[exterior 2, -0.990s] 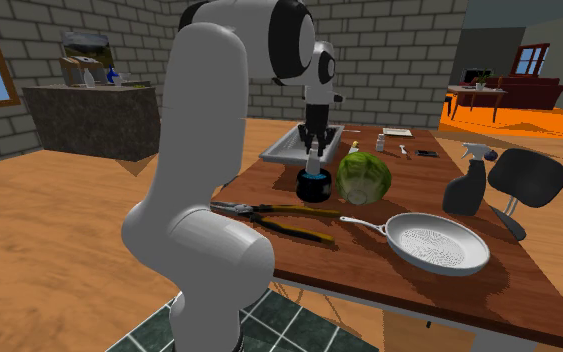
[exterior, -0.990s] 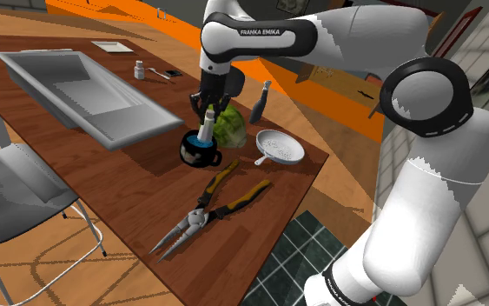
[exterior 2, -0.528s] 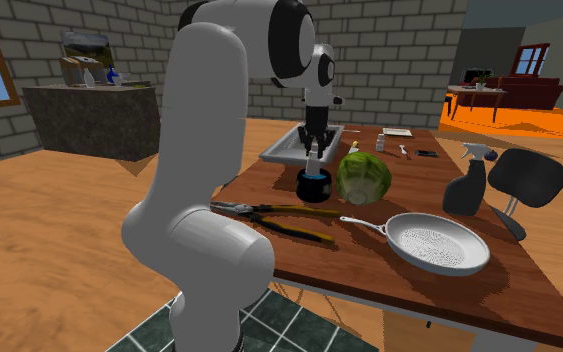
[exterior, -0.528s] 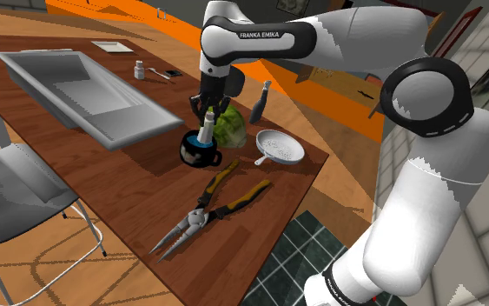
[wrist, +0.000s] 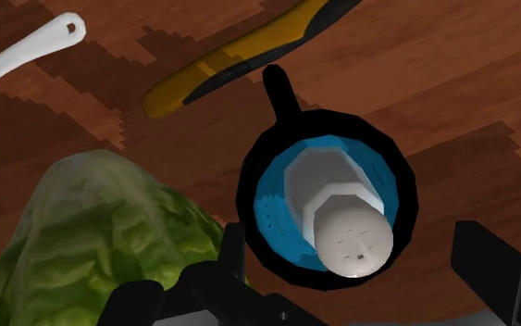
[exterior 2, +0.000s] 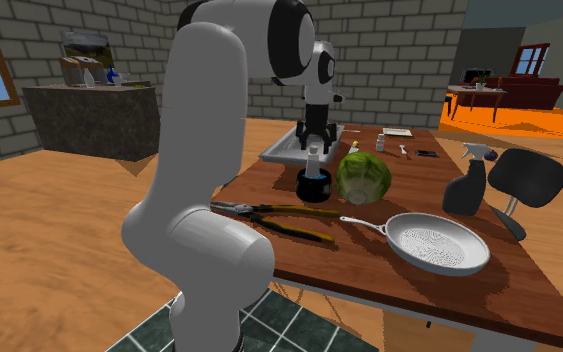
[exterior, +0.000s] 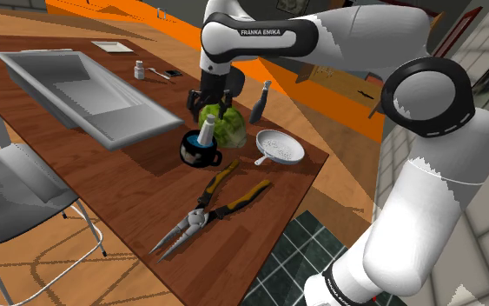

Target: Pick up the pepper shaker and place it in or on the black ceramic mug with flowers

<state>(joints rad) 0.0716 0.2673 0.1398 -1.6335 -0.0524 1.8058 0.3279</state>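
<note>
The wrist points straight down, gripper (exterior: 210,106) just above the mug (exterior: 195,152). Its fingers (wrist: 491,267) are spread apart, clear of the pepper shaker (exterior: 206,130) standing inside the mug.

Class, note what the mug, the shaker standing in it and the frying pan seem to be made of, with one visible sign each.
Mug: smooth black outside, blue inside, likely glazed ceramic. Shaker: plain matte grey-white, holed cap; material unclear. Frying pan: pale grey, speckled; possibly metal, uncertain.
</note>
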